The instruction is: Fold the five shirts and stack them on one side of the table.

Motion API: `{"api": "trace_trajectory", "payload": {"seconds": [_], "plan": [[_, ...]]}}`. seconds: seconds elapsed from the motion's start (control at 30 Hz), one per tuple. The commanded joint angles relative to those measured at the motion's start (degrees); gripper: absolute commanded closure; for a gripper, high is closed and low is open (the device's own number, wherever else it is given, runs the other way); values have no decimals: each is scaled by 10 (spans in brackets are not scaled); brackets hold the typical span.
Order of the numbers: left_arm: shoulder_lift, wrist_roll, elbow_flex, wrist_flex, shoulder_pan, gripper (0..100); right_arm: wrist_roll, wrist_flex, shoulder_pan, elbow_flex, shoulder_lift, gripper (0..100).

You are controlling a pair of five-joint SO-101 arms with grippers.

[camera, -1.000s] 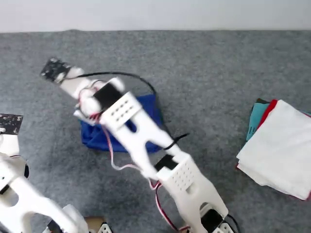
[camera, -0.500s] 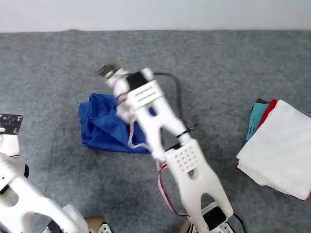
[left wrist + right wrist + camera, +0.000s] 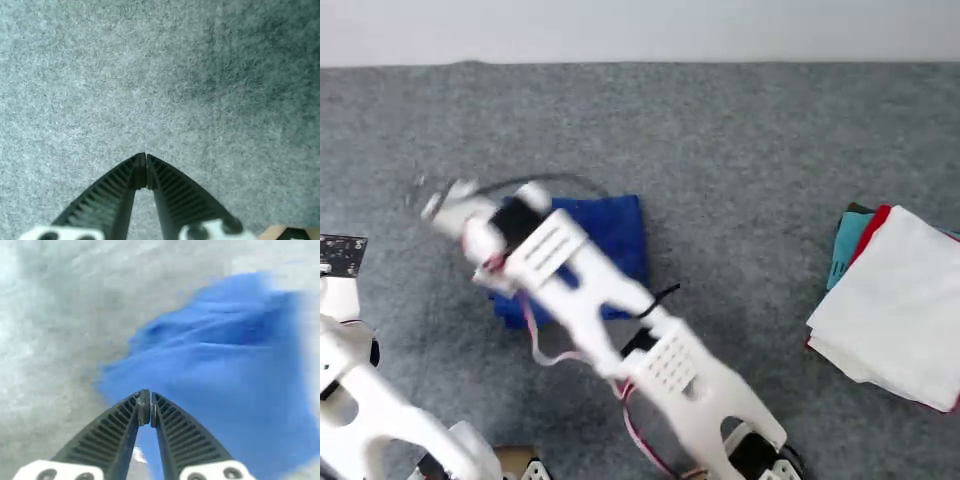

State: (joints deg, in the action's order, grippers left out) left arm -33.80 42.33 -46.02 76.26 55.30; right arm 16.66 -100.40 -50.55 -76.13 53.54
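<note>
The crumpled blue cloth shirt (image 3: 612, 232), left on the grey desk (image 3: 740, 150), needs folding. Over its left edge hovers the right end effector (image 3: 147, 407), pressed together, empty. It should open and pinch an edge.

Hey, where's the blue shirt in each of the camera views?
High view: shirt left of centre, partly under the right arm.
Left wrist view: grey mat beneath the left gripper.
Right wrist view: shirt under and beyond the right gripper.
Shared landmark: the grey mat.
</note>
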Motion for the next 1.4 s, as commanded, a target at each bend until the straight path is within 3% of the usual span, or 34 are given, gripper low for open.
{"api": "trace_trajectory", "payload": {"seconds": [0.0, 0.2, 0.4, 0.5, 0.77, 0.93, 1.23, 1.37], "plan": [[-18, -4, 3, -11, -2, 994, 23, -12, 78, -25, -44, 984], [-18, -4, 2, -11, -3, 994, 40, 22, 99, -11, 0, 985], [-18, -4, 2, -8, -4, 994, 45, 212, 73, -16, 100, 988], [-18, -4, 2, -7, -3, 994, 85, 296, 44, -17, 126, 988], [-15, -4, 2, -11, -4, 994, 134, 418, -13, -26, 122, 988], [-17, -4, 2, -11, -2, 994, 132, 338, 5, -113, 88, 988], [-18, -4, 2, -11, -2, 994, 130, 63, 60, -198, 69, 988], [-18, -4, 2, -10, -2, 994, 76, -20, 58, -198, 73, 988]]}}
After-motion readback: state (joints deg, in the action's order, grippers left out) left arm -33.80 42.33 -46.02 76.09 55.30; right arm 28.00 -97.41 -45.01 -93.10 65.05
